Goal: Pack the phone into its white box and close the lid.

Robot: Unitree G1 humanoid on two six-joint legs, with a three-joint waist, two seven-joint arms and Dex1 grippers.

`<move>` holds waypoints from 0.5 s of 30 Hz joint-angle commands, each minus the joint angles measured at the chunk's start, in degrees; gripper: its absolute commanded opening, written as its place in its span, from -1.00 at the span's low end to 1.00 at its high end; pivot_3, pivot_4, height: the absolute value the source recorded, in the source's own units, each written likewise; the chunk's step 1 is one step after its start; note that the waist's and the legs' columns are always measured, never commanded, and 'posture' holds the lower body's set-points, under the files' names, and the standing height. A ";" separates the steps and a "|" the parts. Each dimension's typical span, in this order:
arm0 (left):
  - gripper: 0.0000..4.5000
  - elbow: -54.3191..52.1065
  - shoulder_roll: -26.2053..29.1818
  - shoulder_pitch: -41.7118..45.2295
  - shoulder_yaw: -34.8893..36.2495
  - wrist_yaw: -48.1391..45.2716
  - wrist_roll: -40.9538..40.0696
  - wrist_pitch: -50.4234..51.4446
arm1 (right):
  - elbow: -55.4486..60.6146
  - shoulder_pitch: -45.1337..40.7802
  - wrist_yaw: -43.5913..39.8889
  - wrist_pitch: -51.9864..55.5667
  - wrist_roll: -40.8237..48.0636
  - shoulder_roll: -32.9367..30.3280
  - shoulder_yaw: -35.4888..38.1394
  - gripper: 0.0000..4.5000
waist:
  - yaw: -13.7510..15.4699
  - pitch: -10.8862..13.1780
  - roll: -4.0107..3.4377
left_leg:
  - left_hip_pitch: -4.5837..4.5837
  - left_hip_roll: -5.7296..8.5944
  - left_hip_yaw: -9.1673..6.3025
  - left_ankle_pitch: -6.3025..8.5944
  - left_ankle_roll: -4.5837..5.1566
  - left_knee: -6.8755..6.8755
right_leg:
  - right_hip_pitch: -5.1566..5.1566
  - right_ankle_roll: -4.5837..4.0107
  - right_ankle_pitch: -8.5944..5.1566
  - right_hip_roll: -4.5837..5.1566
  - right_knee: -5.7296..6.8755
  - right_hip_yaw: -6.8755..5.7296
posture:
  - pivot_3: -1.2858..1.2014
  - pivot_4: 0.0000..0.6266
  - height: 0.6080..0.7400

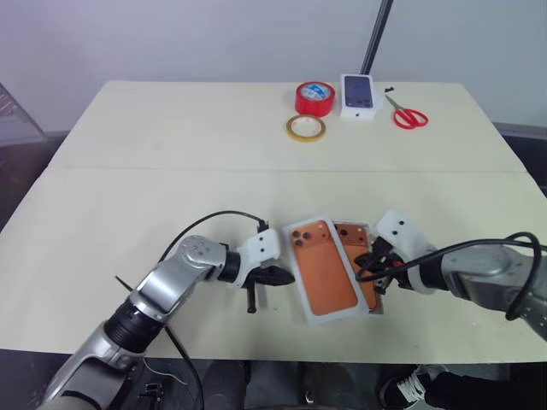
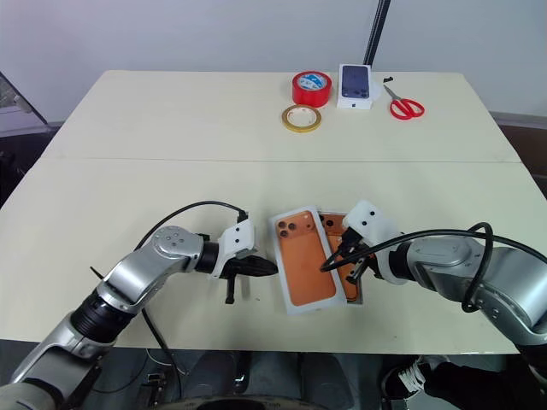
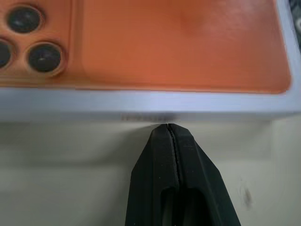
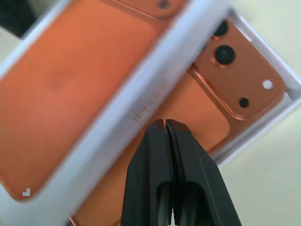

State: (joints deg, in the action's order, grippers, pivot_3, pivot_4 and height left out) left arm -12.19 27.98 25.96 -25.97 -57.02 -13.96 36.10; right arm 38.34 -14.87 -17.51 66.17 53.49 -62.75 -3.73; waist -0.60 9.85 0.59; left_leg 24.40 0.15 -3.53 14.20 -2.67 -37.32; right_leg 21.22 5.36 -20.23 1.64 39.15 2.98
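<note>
pale counter (image 1: 171, 196): phone (image 2: 340, 248) sits in white box (image 2: 357, 299), lid (image 1: 320, 270) skewed half over it. left gripper (image 1: 286, 275) and right gripper (image 1: 362, 266) flank the lid, jaws shut and empty, likely to nudge it square.

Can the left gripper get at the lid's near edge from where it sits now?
Probably yes. The left gripper, fingers shut, sits right at the lid's white side edge with only bare table between. The lid lies askew, partly over the phone in the white box.

Orange-print lid (image 1: 322, 270) lies askew, half-covering copper phone (image 1: 359, 248) in white box (image 2: 360, 295).
</note>
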 commanded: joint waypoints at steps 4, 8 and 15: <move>-1.00 1.38 -3.70 2.44 1.35 1.31 -0.64 -1.13 | 3.66 -1.14 -1.29 1.77 -1.94 2.22 0.26 -0.97 | -0.06 0.00 0.00 | -0.01 -0.02 0.00 0.00 0.00 0.02 | 0.01 0.00 0.00 0.00 0.02 0.00 | 0.03 -0.52 0.93; -1.00 2.35 -5.41 3.51 1.74 1.54 -1.10 -1.59 | 4.05 -0.86 -1.60 2.82 -2.89 2.84 1.07 -0.97 | -0.01 0.00 0.00 | -0.01 0.00 0.01 0.00 0.00 0.01 | 0.01 0.00 0.00 0.00 0.02 -0.01 | 0.03 -0.52 0.93; -1.00 3.49 -7.20 5.47 1.55 0.73 -1.16 -2.51 | 4.21 0.27 -2.47 4.13 -4.22 2.85 3.30 -0.97 | -0.01 0.00 0.00 | 0.00 0.01 0.01 0.00 0.00 0.00 | 0.00 0.00 0.00 0.00 0.02 -0.01 | 0.03 -0.52 0.93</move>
State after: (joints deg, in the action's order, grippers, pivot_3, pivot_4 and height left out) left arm -6.87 22.51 29.98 -24.93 -55.67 -13.97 35.70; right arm 39.03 -14.38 -18.34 70.96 48.38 -60.49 -1.52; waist -0.62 9.84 0.58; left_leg 24.39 0.16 -3.52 14.20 -2.67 -37.33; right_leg 21.23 5.36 -20.23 1.64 39.17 2.97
